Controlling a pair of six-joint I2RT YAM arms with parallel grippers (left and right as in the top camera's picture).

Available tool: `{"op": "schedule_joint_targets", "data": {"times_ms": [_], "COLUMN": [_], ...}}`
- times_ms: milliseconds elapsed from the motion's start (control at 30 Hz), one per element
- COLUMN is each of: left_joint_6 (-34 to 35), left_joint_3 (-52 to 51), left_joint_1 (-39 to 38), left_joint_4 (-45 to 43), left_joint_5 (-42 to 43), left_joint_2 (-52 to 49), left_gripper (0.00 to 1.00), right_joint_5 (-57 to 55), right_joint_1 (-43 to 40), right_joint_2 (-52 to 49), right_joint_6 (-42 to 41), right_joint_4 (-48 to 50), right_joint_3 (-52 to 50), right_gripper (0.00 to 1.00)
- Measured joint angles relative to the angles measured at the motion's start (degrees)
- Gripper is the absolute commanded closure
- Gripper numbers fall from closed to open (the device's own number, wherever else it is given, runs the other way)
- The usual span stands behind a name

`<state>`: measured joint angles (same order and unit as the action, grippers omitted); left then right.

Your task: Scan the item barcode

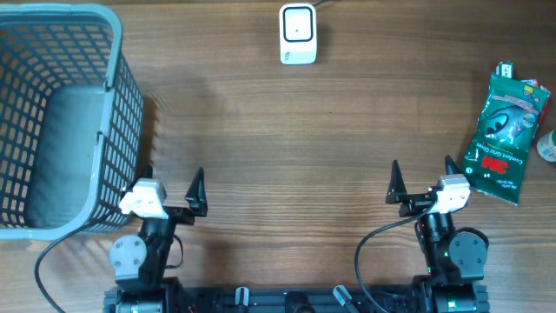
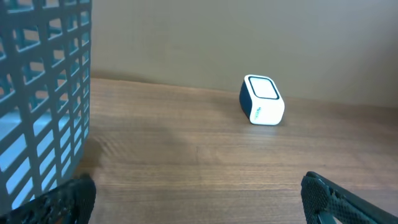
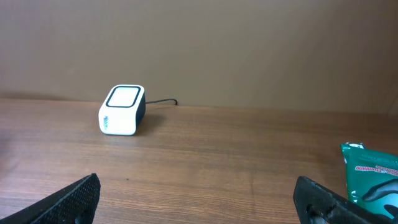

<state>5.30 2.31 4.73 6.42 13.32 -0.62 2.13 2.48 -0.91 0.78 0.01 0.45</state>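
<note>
Green 3M packet (image 1: 505, 137) lies flat at far right — white scanner (image 1: 297, 33) stands top-centre.

Light even and diffuse, moderately bright in all three views. Overhead: white top of the scanner (image 1: 297, 34) close to washed out. Left of the scanner, the basket (image 1: 115, 52) throws a faint, soft-edged shadow onto the table (image 1: 261, 130), on the side toward the scanner. Wrist views: scanner sharp; fingertips (image 2: 65, 202) below it dark and soft.
</note>
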Motion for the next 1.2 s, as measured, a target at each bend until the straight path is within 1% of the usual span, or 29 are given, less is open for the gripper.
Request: {"op": "schedule_joint_targets", "data": {"times_ms": [33,67,333,433,533,667,1200], "left_joint_6": [-0.4,-0.6,-0.8,-0.8,-2.9,-3.7,-3.8], "left_joint_3": [-0.8,-1.0,-1.3,-1.3,-1.3,-1.3,-1.3], "left_joint_1": [-0.6,-1.0,-3.3,-3.3,-3.3,-3.3,-3.3], "left_joint_4": [-2.6,-3.1,-2.6,-2.6,-2.6,-2.6,-2.6], "left_joint_5": [-0.4,-0.9,-2.6,-2.8,-2.7,-2.5,-2.6], "left_joint_2": [0.0,0.0,0.0,0.0,0.0,0.0,0.0], "left_gripper": [0.00,0.00,0.00,0.00,0.00,0.00,0.00], "right_joint_5": [0.0,0.0,0.0,0.0,0.0,0.0,0.0], "right_joint_1": [0.0,0.0,0.0,0.0,0.0,0.0,0.0], "right_joint_2": [0.0,0.0,0.0,0.0,0.0,0.0,0.0], "right_joint_6": [0.0,0.0,0.0,0.0,0.0,0.0,0.0], "right_joint_4": [0.0,0.0,0.0,0.0,0.0,0.0,0.0], "right_joint_3": [0.0,0.0,0.0,0.0,0.0,0.0,0.0], "right_gripper": [0.00,0.00,0.00,0.00,0.00,0.00,0.00]}}
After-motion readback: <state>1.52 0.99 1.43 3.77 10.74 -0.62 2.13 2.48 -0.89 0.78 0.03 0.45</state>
